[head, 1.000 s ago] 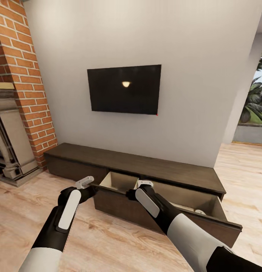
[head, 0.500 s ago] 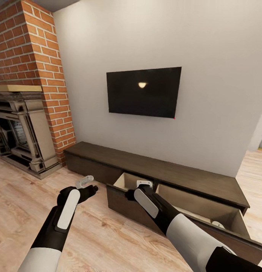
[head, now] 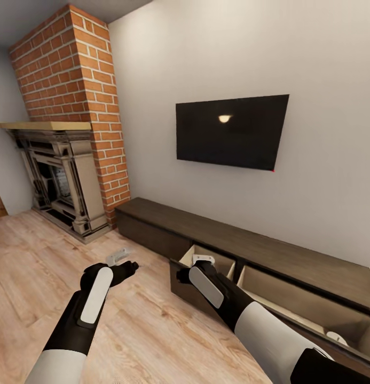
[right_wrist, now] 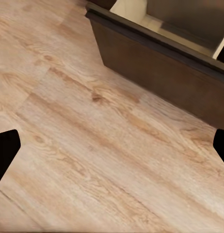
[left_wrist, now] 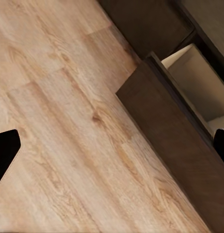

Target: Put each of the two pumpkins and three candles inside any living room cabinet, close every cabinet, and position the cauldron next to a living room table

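The cabinet [head: 259, 246] is a long, low dark-brown unit along the wall under the TV. Two of its drawers stand pulled out, a narrow one [head: 202, 266] and a wide one [head: 307, 306], both with pale wood insides. Something small, pale and round [head: 337, 337] lies in the wide drawer, too small to identify. My left gripper [head: 120, 258] hangs over bare floor to the left of the narrow drawer, open and empty, with its fingertips [left_wrist: 5, 150] far apart. My right gripper [head: 203, 260] is in front of the narrow drawer, also open, with nothing between its fingers [right_wrist: 5, 150].
A red brick chimney [head: 78, 85] and a grey fireplace [head: 59, 181] with a wooden mantel stand at the left. A black TV [head: 230, 130] hangs on the pale wall. Light wood floor [head: 40, 266] stretches in front of the cabinet and fireplace.
The whole picture has slid to the right, so the camera has turned left, bringing the fireplace fully into sight. Both arms keep the same pose in the picture, grippers still open.
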